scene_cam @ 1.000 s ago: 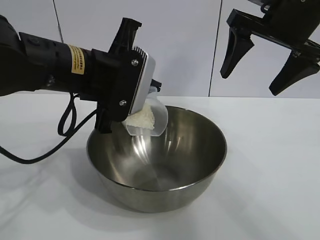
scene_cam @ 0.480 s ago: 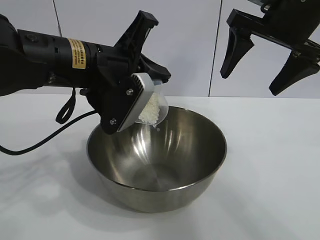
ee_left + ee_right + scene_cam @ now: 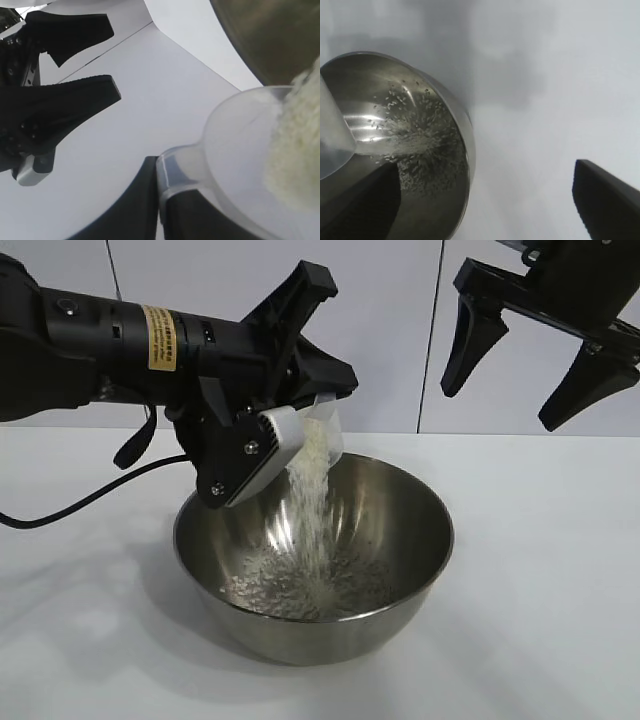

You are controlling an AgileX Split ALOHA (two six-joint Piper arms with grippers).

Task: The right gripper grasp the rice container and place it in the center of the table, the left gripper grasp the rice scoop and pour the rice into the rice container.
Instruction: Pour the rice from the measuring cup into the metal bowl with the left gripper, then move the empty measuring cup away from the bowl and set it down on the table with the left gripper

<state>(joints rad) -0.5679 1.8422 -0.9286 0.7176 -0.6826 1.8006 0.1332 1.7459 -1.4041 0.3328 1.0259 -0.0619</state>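
Observation:
The rice container (image 3: 320, 640), a wide steel bowl, stands mid-table. Above its back left rim my left gripper (image 3: 325, 390) is shut on the tab of the rice scoop (image 3: 322, 435), which is tipped steeply mouth-down. Rice (image 3: 310, 510) falls in a stream from the lip and scatters over the bowl's bottom. In the left wrist view the gripper (image 3: 160, 200) pinches the scoop (image 3: 235, 140), with rice (image 3: 295, 150) sliding out towards the bowl (image 3: 280, 35). My right gripper (image 3: 500, 405) hangs open and empty, high at the back right. Its wrist view shows the bowl (image 3: 420, 100) and grains (image 3: 420, 145).
The white table (image 3: 540, 570) spreads bare round the bowl. A black cable (image 3: 90, 502) from the left arm hangs in the air above the table at the left. White wall panels stand behind the table.
The left gripper has rolled the scoop further over and lifted slightly. Rice that sat inside the scoop now streams into the bowl and covers its bottom. The right arm has not moved.

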